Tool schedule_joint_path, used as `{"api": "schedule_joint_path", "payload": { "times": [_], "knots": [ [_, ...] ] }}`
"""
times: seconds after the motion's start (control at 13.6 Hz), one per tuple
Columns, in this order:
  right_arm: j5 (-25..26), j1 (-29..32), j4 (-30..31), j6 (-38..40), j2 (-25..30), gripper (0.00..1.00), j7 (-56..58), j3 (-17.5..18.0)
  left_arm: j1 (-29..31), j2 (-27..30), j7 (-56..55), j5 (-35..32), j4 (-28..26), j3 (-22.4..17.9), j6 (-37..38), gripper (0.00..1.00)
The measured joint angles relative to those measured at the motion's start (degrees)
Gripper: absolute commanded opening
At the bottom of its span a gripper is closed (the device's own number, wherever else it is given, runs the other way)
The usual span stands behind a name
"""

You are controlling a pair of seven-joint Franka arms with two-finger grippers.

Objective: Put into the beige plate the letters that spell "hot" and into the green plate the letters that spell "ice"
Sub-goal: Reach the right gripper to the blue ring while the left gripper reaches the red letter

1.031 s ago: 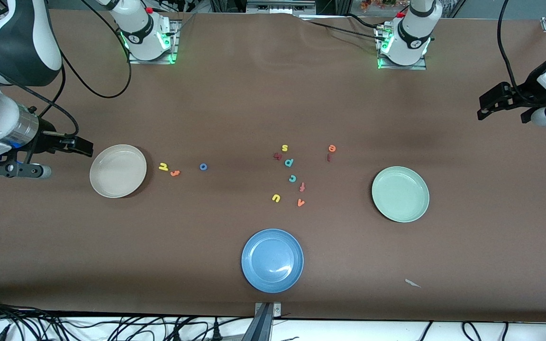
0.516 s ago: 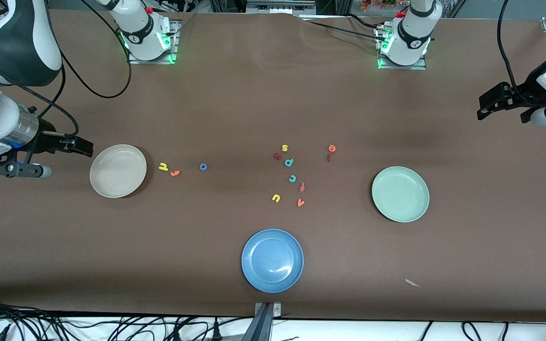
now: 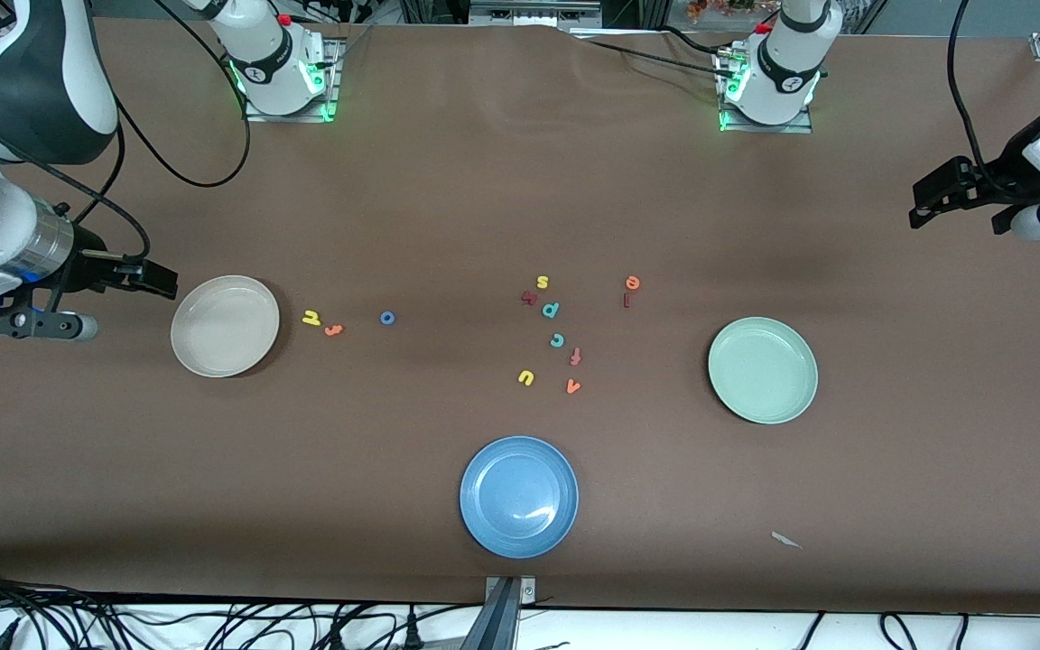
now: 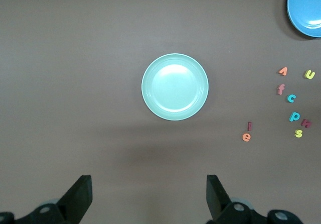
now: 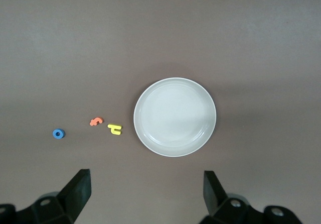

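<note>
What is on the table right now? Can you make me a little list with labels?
beige plate: bare, toward the right arm's end
h, t, o: on the table beside the beige plate
green plate: bare, toward the left arm's end
i, c, e: on the table, mid-table, among spare letters
blue plate: nearest the front camera
left claw: open, waiting
right claw: open, waiting

A blue plate (image 3: 518, 496) sits on the brown worktop (image 3: 448, 199); a yellow u (image 3: 525, 377) and orange v (image 3: 573, 386) lie nearby.

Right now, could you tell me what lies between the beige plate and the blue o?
In the front view, the yellow h and orange t lie between the beige plate and the blue o.
</note>
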State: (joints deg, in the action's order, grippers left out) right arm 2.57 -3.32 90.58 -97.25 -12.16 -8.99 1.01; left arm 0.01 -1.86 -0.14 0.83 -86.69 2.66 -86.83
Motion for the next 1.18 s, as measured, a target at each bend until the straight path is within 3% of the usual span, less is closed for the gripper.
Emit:
{"api": "schedule_joint_path", "payload": {
  "times": [0.66, 0.96, 1.18],
  "knots": [
    [-0.02, -0.39, 0.0, -0.03, -0.01, 0.99, -3.88, 1.63, -0.02, -0.17, 0.0, 0.0, -0.05, 0.09, 1.7, 1.0],
    [-0.11, -6.33, 0.3, -2.05, -1.18, 0.99, -13.49, 2.66, -0.02, -0.21, 0.0, 0.0, -0.07, 0.11, 1.73, 1.0],
    [-1.25, -11.87, 0.65, -6.51, -5.02, 0.99, -21.1, 2.77, -0.01, -0.27, 0.0, 0.0, -0.09, 0.08, 1.74, 1.0]
  ]
}}
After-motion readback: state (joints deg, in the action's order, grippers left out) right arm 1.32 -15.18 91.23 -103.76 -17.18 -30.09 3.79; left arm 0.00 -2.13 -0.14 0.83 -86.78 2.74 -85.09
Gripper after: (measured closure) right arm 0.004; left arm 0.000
